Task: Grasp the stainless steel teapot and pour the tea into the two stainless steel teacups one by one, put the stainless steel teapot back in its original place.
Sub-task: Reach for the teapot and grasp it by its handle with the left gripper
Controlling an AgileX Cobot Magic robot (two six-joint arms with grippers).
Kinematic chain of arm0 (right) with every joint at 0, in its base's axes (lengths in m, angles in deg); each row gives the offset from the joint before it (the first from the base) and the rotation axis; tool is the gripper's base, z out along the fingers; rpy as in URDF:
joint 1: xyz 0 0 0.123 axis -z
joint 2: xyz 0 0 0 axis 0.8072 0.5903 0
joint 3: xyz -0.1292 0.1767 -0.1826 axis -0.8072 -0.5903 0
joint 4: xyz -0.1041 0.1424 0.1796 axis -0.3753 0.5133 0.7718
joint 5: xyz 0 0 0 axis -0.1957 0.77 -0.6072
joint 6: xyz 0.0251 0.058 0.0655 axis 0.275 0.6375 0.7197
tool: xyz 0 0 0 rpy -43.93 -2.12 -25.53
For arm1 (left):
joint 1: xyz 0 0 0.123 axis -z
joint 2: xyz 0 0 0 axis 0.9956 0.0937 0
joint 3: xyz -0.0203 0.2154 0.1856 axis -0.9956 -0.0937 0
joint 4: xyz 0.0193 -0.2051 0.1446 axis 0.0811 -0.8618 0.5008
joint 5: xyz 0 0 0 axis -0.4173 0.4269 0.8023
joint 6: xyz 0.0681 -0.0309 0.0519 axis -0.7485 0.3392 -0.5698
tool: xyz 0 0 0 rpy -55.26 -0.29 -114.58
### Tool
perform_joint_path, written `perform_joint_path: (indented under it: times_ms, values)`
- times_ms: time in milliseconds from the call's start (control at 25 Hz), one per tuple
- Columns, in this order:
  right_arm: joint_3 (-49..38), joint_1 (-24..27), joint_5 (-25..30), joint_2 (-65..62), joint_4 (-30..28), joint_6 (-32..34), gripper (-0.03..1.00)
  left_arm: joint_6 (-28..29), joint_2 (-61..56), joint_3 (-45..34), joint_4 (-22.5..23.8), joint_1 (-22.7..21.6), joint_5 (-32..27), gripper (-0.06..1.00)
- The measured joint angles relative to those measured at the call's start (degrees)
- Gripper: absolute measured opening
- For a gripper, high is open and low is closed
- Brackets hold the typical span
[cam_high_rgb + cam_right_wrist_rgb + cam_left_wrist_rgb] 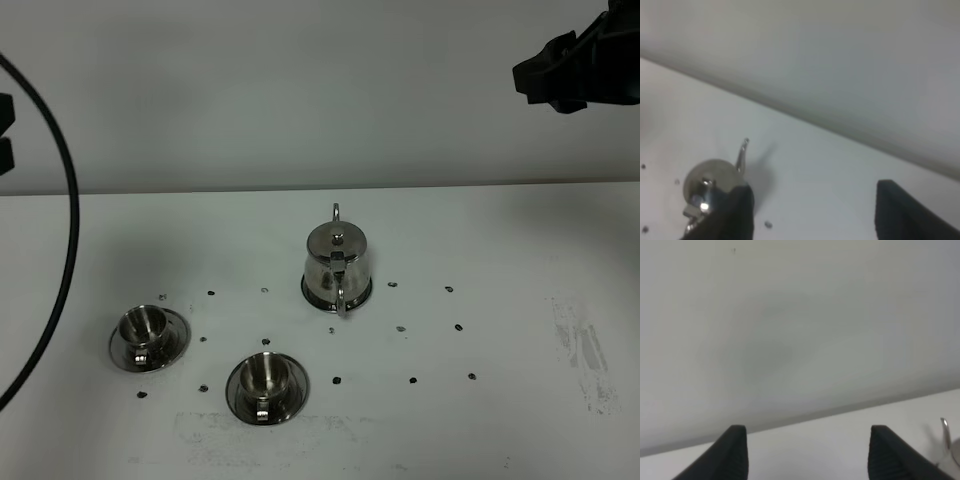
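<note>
The stainless steel teapot (338,262) stands upright on its flat steel disc (318,296) at the table's middle, spout toward the back wall and handle toward the front. The two teacups sit on saucers at front left: one (146,326) far left, one (267,375) nearer the middle. My right gripper (558,72) hangs high at the back right, well away from the teapot; in its wrist view it (812,190) is open and empty, with the teapot (707,187) beyond one finger. My left gripper (809,432) is open and empty, facing the wall.
A black cable (68,250) curves down the left side of the table. Small dark marks (458,327) dot the white tabletop around the teapot and cups. A scuffed patch (585,350) lies at the right. The grey wall stands behind the table.
</note>
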Motion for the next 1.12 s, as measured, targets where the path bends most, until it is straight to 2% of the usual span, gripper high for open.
perform_joint_path:
  times_ms: [120, 240, 360, 520, 600, 680, 760, 920, 1120]
  values:
    - [-7.86, -2.64, -6.83, -5.54, -0.05, -0.68, 0.54, 0.57, -6.43, -5.24, 0.29, 0.0, -2.58, 0.58]
    - [-13.95, -4.04, -11.04, -9.08, -0.32, -0.63, 0.54, 5.93, -12.62, -8.49, 3.38, 0.0, -8.11, 0.58]
    - [-17.97, -4.03, -12.58, -10.22, -0.41, 0.09, 0.54, 16.4, -17.38, -8.97, 12.41, 0.0, -16.17, 0.58]
    - [-21.06, -5.58, -12.95, -10.28, -2.47, 0.29, 0.54, 32.98, -22.5, -9.05, 28.88, 0.0, -31.86, 0.58]
    - [-21.4, -7.21, -13.01, -10.28, -3.66, 0.29, 0.54, 38.55, -25.1, -9.25, 34.33, 0.0, -39.55, 0.58]
    - [-21.4, -8.96, -13.5, -10.28, -3.95, 0.35, 0.54, 40.87, -27.68, -9.5, 35.44, 0.0, -44.76, 0.58]
    - [-21.4, -10.46, -14.03, -10.28, -3.97, 0.35, 0.54, 41.52, -30.7, -10.5, 35.12, 0.0, -47.32, 0.58]
    - [-21.4, -12.55, -14.98, -10.28, -4.02, 0.4, 0.54, 41.69, -37.14, -16.96, 33.79, 0.0, -47.47, 0.58]
    - [-21.4, -12.68, -15.12, -10.28, -4.07, 0.42, 0.54, 41.82, -43.21, -24.81, 33.68, 0.0, -47.74, 0.58]
